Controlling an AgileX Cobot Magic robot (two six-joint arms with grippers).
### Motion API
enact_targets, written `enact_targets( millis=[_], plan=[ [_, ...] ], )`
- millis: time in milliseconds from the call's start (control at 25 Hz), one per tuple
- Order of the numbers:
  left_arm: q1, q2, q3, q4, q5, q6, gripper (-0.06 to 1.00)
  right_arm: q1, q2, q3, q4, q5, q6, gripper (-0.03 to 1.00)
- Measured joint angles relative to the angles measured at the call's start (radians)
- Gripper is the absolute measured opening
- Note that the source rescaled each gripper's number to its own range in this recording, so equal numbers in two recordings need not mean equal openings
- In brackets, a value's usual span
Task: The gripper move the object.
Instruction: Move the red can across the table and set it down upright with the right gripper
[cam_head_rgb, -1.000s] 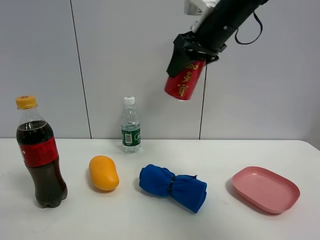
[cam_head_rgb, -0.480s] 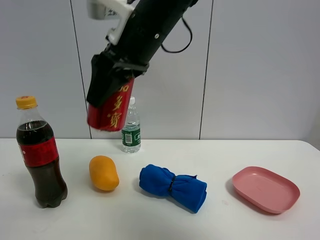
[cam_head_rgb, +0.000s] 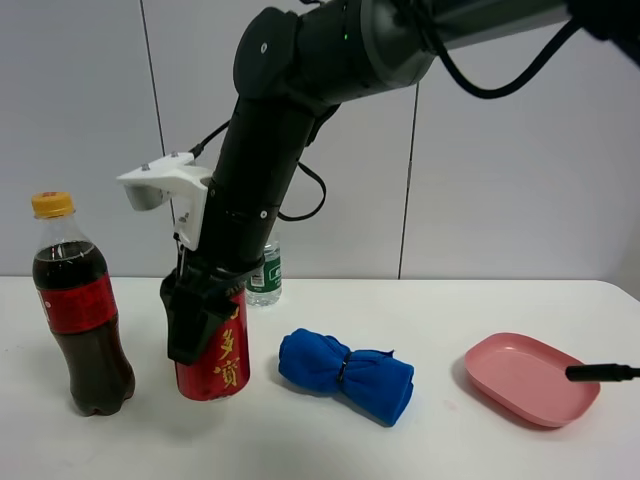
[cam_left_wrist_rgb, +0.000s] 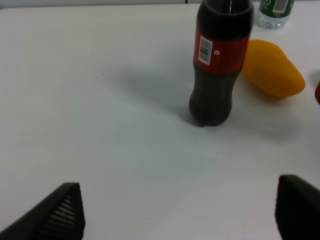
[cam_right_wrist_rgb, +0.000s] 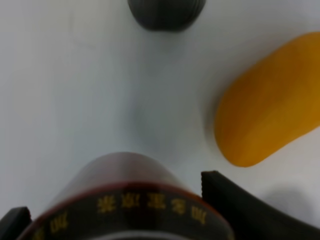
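Grasp: right gripper (cam_head_rgb: 200, 330) was clenched on the can (cam_head_rgb: 222, 362) from above; one black finger (cam_head_rgb: 187, 338) ran down the can's left side in the high view, the other was hidden behind it. The can (red, gold characters) hung upright, lower left of centre in the high view, between the cola bottle (cam_head_rgb: 82, 310) on its left and the blue cloth (cam_head_rgb: 345, 372) on its right, apart from both. Its base was still a little above the table (cam_head_rgb: 450, 445), not yet in contact. The right wrist view showed the can's rim between both fingers, and the mango (cam_right_wrist_rgb: 267, 105) lay near it on the table without touching. The water bottle (cam_head_rgb: 268, 283) stood at the back, mostly hidden by the arm; the pink plate (cam_head_rgb: 530, 378) sat at lower right. The left gripper (cam_left_wrist_rgb: 177, 215) was spread wide with nothing between its fingers, over bare table.
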Motion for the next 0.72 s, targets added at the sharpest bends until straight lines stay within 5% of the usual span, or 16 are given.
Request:
enact_targets(
  millis=[720],
  plan=[
    [0.000,-0.001,0.000,0.000,0.000,0.000,1.00,0.003,0.125,0.000,-0.049,-0.082,-0.001,0.00]
  ],
)
